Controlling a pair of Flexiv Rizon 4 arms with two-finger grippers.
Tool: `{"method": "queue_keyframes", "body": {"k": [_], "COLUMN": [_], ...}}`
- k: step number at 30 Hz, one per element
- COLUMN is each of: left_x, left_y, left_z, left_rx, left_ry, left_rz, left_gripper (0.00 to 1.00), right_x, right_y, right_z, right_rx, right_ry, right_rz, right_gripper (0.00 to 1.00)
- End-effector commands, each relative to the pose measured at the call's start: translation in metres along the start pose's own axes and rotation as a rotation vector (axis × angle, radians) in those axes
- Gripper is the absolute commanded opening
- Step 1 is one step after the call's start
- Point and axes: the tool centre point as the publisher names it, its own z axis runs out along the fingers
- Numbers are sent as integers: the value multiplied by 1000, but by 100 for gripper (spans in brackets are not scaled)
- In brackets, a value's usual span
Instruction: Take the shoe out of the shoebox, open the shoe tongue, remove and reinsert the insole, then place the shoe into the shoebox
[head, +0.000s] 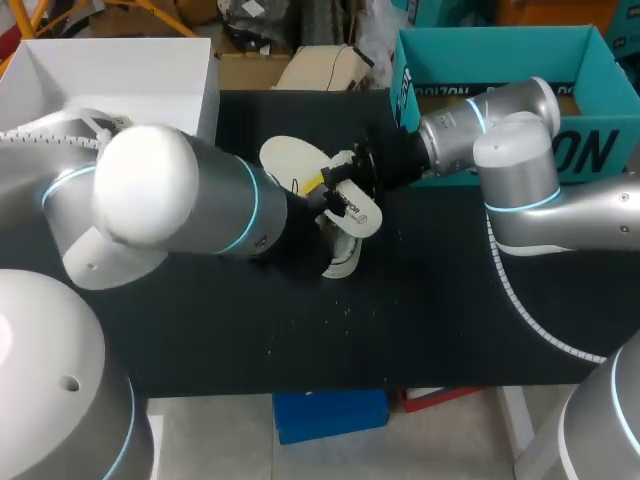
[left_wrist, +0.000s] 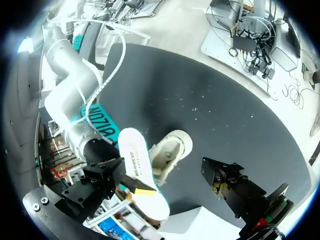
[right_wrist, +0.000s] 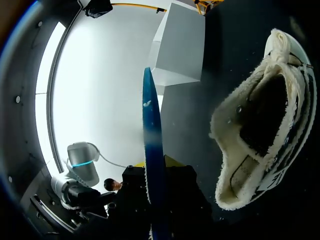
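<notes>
the insole (left_wrist: 136, 167) is out of the shoe (left_wrist: 170, 152) and hangs just beside it, pinched on edge in the right jaws. the shoe rests on the dark bench (head: 300, 330) with its fleecy mouth gaping, and i can't see anything gripping it. the left jaws stand wide close by the shoe, holding nothing. the white box (head: 110, 75) is well apart from the shoe. putting the insole back looks like the step in hand. to do it well i'd have the left jaws steady the heel or hold the tongue back. then bring the insole's toe end to the mouth, in line with the shoe's length. slide it in low and flat so it doesn't buckle or snag the lining.
</notes>
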Motion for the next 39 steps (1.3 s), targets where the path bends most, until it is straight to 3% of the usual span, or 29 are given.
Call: {"method": "queue_keyframes", "body": {"k": [1,5,25,29,32,39], "left_x": [26,42,44,56,59,60], "left_y": [-10,-6,-5,-2,2,5], "left_z": [5,13,17,23,28,31], "left_rx": [-196,-192,-205,-205,-255,-249], "left_ry": [-381,-513,-489,-640,-705,-726], "left_rz": [-9,-70,-68,-58,-48,-47], "left_gripper": [100,100,100,100,100,100], "right_x": [0,0,0,0,0,0], "right_y": [0,0,0,0,0,0], "right_z": [1,1,1,1,1,1], "right_rx": [-2,-2,-2,-2,-2,-2], "right_ry": [0,0,0,0,0,0], "right_rz": [0,0,0,0,0,0], "right_gripper": [0,0,0,0,0,0]}}
